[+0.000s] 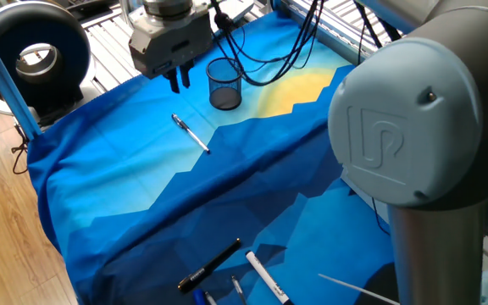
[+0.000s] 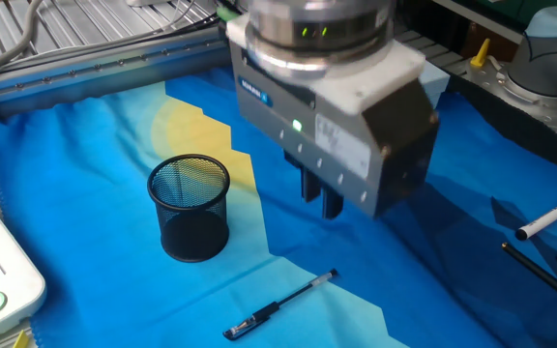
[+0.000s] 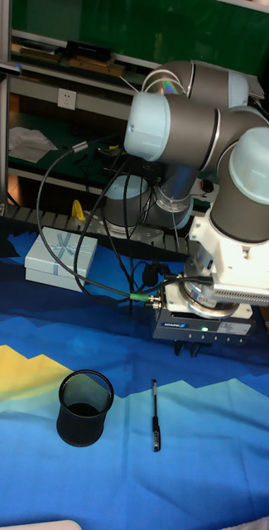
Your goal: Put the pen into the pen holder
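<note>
A blue and yellow cloth (image 1: pixel 142 169) covers the bench. At its six o'clock edge lie a thick black marker (image 1: pixel 211 264) and a white marker (image 1: pixel 266 278) with black cap, close together. At ten o'clock sits a black ring-shaped device (image 1: pixel 32 51). A pale gift box (image 3: pixel 60 258) rests at nine o'clock in the tall fixed view.
</note>
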